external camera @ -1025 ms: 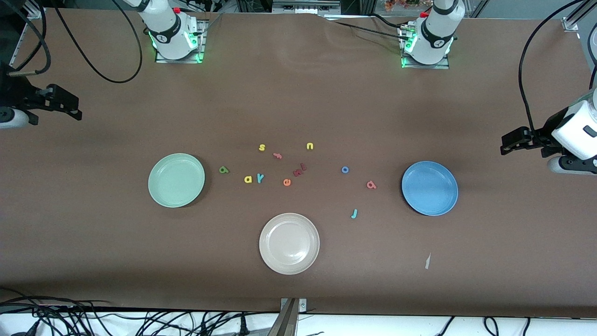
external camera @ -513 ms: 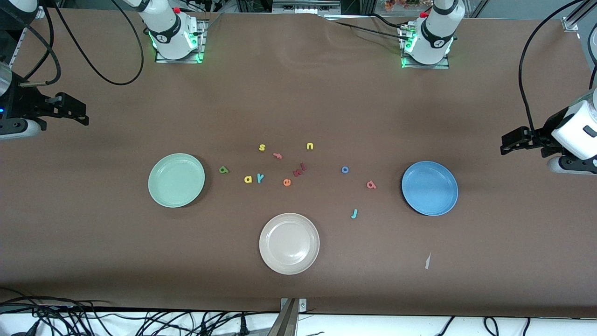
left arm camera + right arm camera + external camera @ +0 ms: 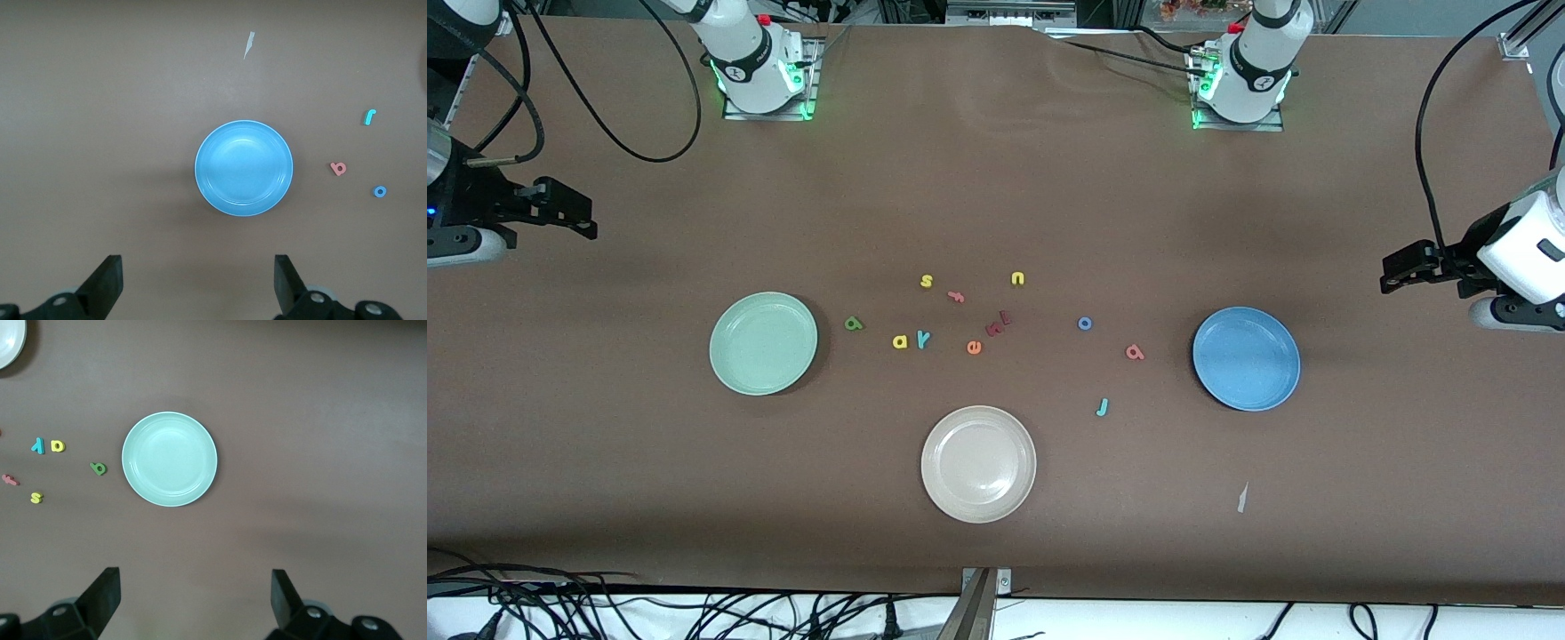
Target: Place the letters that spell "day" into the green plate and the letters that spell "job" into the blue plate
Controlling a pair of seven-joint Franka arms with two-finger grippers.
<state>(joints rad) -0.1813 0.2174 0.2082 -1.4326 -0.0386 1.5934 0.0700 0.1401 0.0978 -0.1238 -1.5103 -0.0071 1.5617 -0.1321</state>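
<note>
Sitting empty in the middle band of the front view, the green plate is toward the right arm's end and the blue plate toward the left arm's end. All letters lie on the brown table between them. Olive d is just beside the green plate, and yellow a and teal y are almost touching a bit further in. Pink b is near the blue plate, blue o is farther from the camera than the b, and teal j is nearer. Clutter mid-frame: orange e near the y, two dark red letters between e and o, and pink f, yellow s and yellow u farther up. A cream-white plate is low centre and a paper scrap lies low, below the blue plate. The left gripper hangs over bare table at its end, fingers spread, holding nothing. The right gripper does the same at its end. The left wrist view shows only the blue plate, b, o, j and the scrap. The right wrist view shows the green plate, d, a, y, s, f and the cream plate's edge. Only the front view shows u, e and the red pair.
</note>
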